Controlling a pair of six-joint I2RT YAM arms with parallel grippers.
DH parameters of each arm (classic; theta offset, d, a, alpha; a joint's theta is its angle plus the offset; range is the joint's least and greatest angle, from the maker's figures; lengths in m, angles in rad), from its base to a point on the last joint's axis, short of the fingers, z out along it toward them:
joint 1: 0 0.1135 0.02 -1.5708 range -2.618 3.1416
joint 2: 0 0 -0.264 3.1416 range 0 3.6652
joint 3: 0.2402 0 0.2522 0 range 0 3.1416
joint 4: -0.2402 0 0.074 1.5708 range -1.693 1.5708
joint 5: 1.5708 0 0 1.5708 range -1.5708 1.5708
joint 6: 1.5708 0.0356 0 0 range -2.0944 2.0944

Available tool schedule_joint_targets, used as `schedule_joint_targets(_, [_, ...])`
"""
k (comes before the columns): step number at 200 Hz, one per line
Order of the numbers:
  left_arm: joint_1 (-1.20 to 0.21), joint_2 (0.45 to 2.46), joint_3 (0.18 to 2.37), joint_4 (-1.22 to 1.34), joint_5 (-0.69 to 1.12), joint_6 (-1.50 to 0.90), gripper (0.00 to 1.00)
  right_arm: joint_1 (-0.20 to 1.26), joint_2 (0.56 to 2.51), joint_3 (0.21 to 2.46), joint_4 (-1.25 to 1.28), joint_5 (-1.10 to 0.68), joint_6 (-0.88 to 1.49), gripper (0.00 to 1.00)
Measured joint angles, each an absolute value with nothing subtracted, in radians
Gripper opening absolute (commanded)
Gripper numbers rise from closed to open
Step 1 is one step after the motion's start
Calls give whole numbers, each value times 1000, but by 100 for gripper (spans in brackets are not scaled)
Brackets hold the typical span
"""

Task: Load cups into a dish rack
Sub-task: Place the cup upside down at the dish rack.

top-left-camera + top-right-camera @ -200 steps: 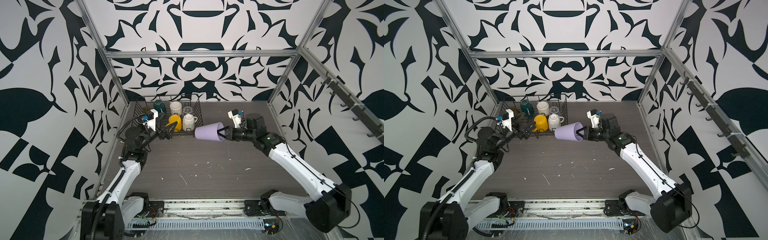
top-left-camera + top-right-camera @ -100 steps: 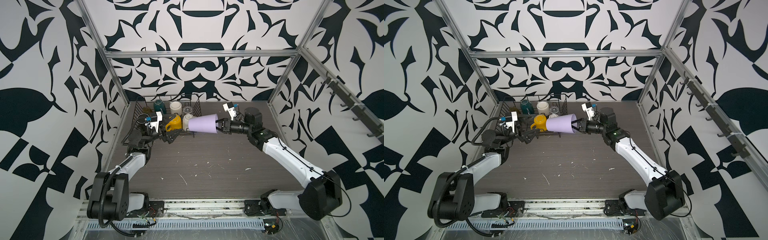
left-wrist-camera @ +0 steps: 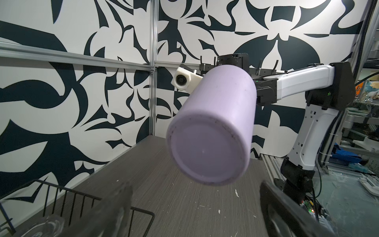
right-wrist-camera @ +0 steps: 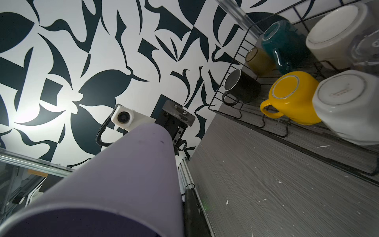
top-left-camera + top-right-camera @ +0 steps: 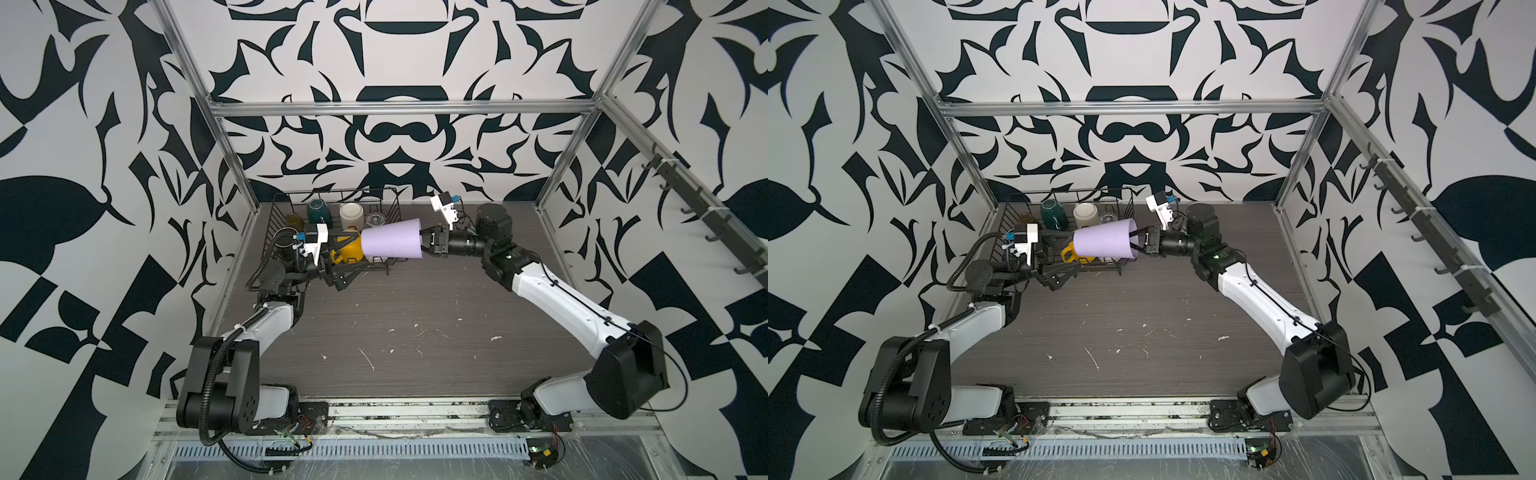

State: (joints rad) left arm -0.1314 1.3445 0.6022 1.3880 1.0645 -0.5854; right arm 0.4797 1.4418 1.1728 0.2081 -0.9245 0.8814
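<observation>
**Lilac tumbler in mid-air by rack: R tool clenched on it, L tool spread wide**

Both top views: dish rack (image 5: 332, 192) at far-left corner of tabletop (image 5: 415, 353). Along rack's back side, L to R: amber glass (image 5: 294, 220), dark-green mug (image 5: 319, 211), off-white mug (image 5: 352, 215), clear glass (image 5: 376, 218). Nearer front, yellow mug (image 5: 351, 251), partly hidden by lilac tumbler (image 5: 392, 245). Tumbler on its side, up off tabletop, over rack's front-right part. Mouth toward R tool (image 5: 423, 245), base toward L tool (image 5: 358, 252). R tool clenched on tumbler's rim at the mouth. L tool spread wide w/ nothing in it, tips just beside tumbler's base; contact can't be told.

Left wrist view: tumbler's round base (image 3: 209, 147) facing cam, clear of tabletop. Two blurred fingers (image 3: 114, 213) of L tool far apart, tumbler ahead of them, not between. R arm behind tumbler. Rack wires (image 3: 71, 197) and clear glass (image 3: 45, 225) close to cam, blurred.

Right wrist view: tumbler wall (image 4: 127, 174) running from cam toward L tool's body. Dark finger (image 4: 192, 205) of R tool alongside the rim. In rack beyond: black mug (image 4: 242, 86) near front-left corner, yellow mug base up, pale faceted mug (image 4: 348, 106) base up just beside it. Amber glass, dark-green mug, off-white mug and clear glass behind.
</observation>
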Motion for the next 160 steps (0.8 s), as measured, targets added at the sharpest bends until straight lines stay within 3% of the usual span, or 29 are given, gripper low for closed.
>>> schedule_joint_targets(160, [-145,1314,627,1394,1119,-615,100,587,1641,1245,380,-1000,978,0])
